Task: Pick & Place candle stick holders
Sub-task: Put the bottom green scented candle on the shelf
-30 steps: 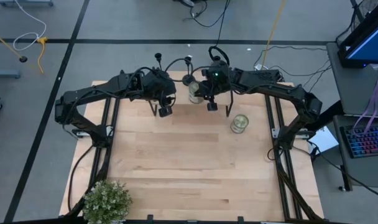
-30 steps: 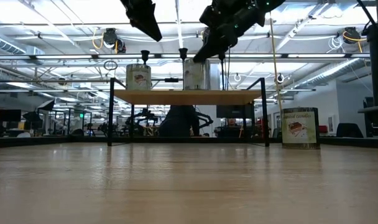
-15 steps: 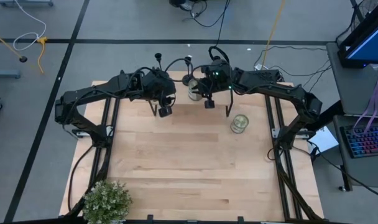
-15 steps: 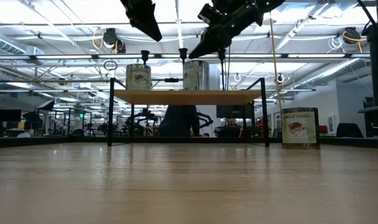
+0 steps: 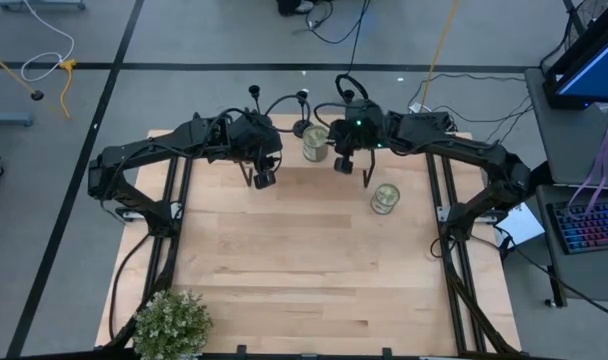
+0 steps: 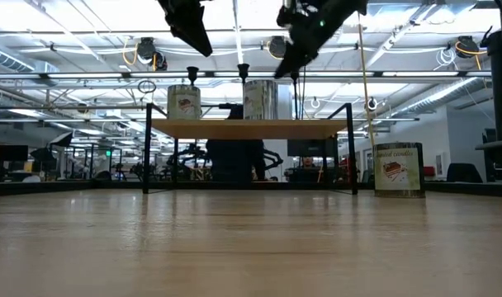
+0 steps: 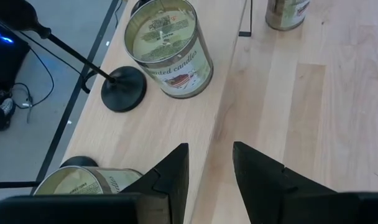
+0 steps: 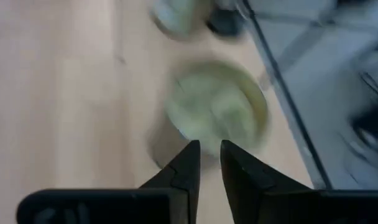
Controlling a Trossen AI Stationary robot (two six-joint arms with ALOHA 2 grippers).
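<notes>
Two black candle stick holders show on a raised wooden shelf (image 6: 249,128) at the table's far edge. One holder (image 7: 123,89) rests on its disc base beside a candle tin (image 7: 168,48); its knob shows in the high view (image 5: 302,97). Of the other I see the base (image 7: 80,163) and the knob (image 5: 254,91). A third holder is not plainly seen. My left gripper (image 5: 265,180) hovers open and empty above the shelf's near left part. My right gripper (image 5: 342,166) hovers near the same tin (image 5: 314,143), fingers a narrow gap apart, empty.
A second tin (image 7: 83,182) stands on the shelf under my left arm. A third tin (image 5: 385,198) stands on the table right of the shelf. A leafy potted plant (image 5: 171,322) sits at the near left corner. Bare wood (image 5: 304,260) lies between.
My right gripper has risen a little and gone toward the table's right edge, away from the tin on the shelf. It holds nothing.
</notes>
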